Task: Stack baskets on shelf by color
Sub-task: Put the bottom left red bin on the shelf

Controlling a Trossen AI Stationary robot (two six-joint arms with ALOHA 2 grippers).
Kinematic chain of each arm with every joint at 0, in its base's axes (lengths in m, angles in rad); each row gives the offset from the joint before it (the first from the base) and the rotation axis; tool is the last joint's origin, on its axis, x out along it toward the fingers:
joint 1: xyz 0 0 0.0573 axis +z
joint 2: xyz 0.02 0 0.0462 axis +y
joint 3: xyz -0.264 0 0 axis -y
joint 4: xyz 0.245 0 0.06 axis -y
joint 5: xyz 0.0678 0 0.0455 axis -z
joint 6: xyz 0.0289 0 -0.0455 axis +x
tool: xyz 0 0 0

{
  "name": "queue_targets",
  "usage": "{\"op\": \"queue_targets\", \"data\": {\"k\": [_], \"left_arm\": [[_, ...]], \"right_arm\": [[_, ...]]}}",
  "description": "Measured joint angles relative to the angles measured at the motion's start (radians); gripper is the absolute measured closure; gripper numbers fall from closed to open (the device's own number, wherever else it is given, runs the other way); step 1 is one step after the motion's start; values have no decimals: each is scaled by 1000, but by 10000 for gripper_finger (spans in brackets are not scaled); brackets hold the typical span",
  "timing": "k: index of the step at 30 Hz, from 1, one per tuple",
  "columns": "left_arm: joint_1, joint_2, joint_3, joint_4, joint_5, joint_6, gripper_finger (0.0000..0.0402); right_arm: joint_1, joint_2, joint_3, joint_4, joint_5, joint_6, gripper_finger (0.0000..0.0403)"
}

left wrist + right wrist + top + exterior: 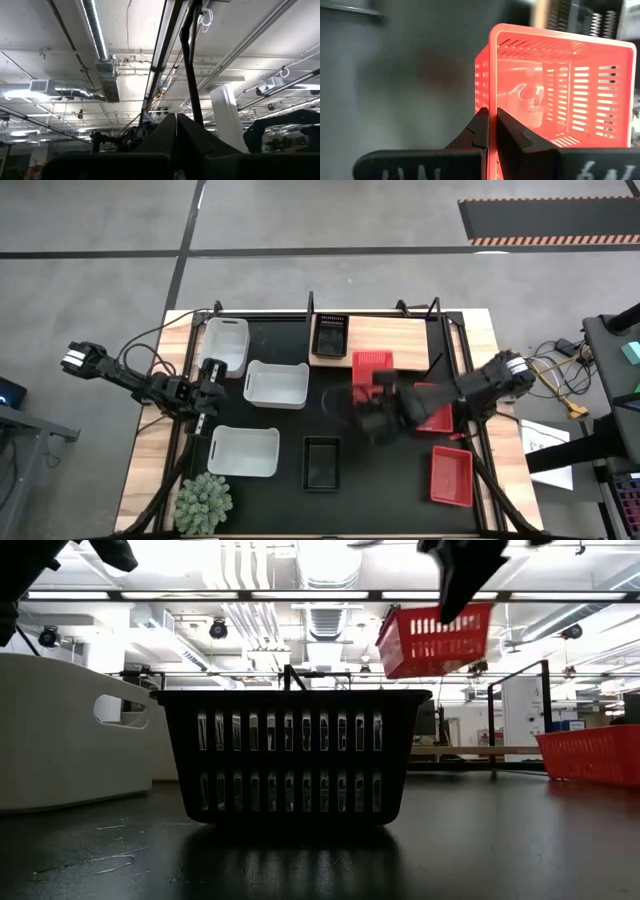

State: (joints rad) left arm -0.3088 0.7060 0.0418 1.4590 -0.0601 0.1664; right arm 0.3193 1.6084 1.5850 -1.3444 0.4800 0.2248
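nearby, right hand (488,131) pinching red basket (560,90) rim aloft; black basket (290,755) below; left hand (176,131) pressed together.

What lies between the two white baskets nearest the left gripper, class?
In the high view, the left gripper itself sits between the white basket at the mat's back corner and the front white basket; otherwise bare mat.

Two dark jointed arms with white-banded elbows, trailing black cables; black wedge-shaped fingers (481,131) on each end effector.

Right gripper (372,412) carries a red basket (372,370) (blurred) beside the shelf (400,340); left gripper (207,392) sits among white baskets (276,383).
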Motion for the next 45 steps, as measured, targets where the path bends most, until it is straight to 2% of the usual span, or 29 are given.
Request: {"op": "queue_targets", "data": {"k": [4, 8, 17, 28, 35, 45], "left_arm": [[0, -21, 0, 0, 0, 50, 402], [0, -46, 0, 0, 0, 84, 402], [0, -59, -3, -1, 0, 202, 402], [1, -66, -3, 0, -3, 271, 402], [1, -66, -3, -1, -8, 337, 402], [1, -73, -3, -1, -8, 346, 402]], "right_arm": [[-103, -80, -58, 76, -2, -121, 394], [-188, -187, -168, 213, -57, -218, 394], [-365, -379, -419, 366, -122, -257, 394], [-459, -384, -555, 496, -178, -336, 394], [-508, -383, -567, 561, -249, -386, 394], [-566, -381, -559, 635, -280, -437, 394]]}}
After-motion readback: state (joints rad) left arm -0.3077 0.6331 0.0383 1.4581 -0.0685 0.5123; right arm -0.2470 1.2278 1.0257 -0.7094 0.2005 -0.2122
